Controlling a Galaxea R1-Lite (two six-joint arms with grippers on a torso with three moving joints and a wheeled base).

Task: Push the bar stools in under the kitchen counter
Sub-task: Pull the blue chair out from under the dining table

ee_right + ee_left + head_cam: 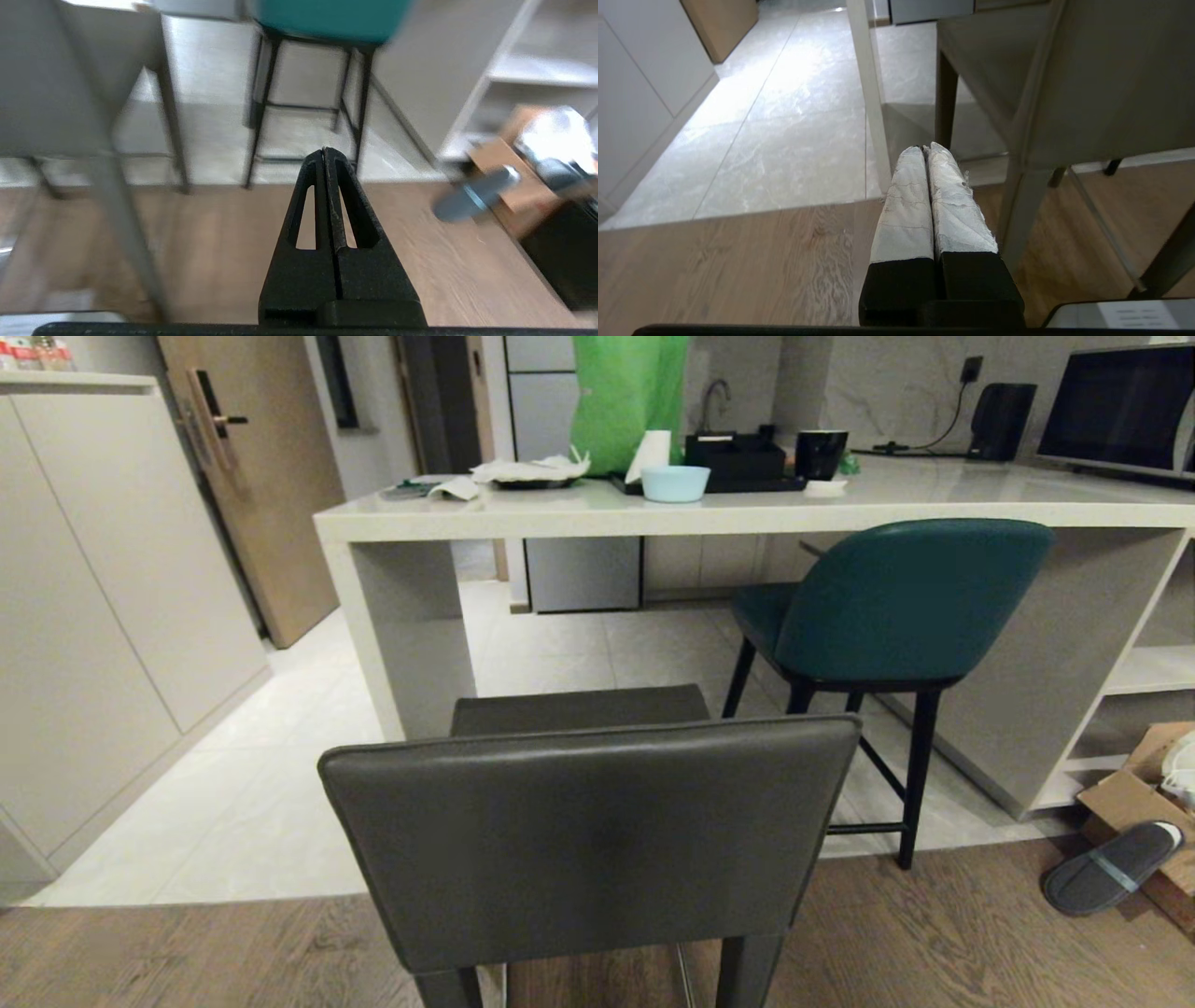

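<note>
While neither arm shows in the head view, both wrist views look low across the floor toward the stools.

Dark grey stool [588, 840]: stands nearest the camera on the wood floor, its square back toward the robot, its seat pointing at the open space right of the counter's left end panel; it is out from under the slab.

Teal stool [896, 607]: stands at the counter's long front edge toward the right; its seat reaches in under the slab, its curved back stands just outside the edge, its black legs on the pale tiles.

Kitchen counter [467, 518]: off-white slab on pale panels, with open shelf cubbies at the right end.

On the counter: a pale blue bowl [675, 483] near the front edge, a black tray [738, 462] and a green bag [627, 392] behind it.

Left gripper [926, 150]: pale-wrapped fingers pressed together, holding nothing, low beside the grey stool's leg, apart from it.

Right gripper [324, 151]: black fingers closed tight, empty, aimed at the teal stool's legs from a distance.

Floor at right: a grey slipper [1111, 868] rests against a cardboard box [1130, 793].
</note>
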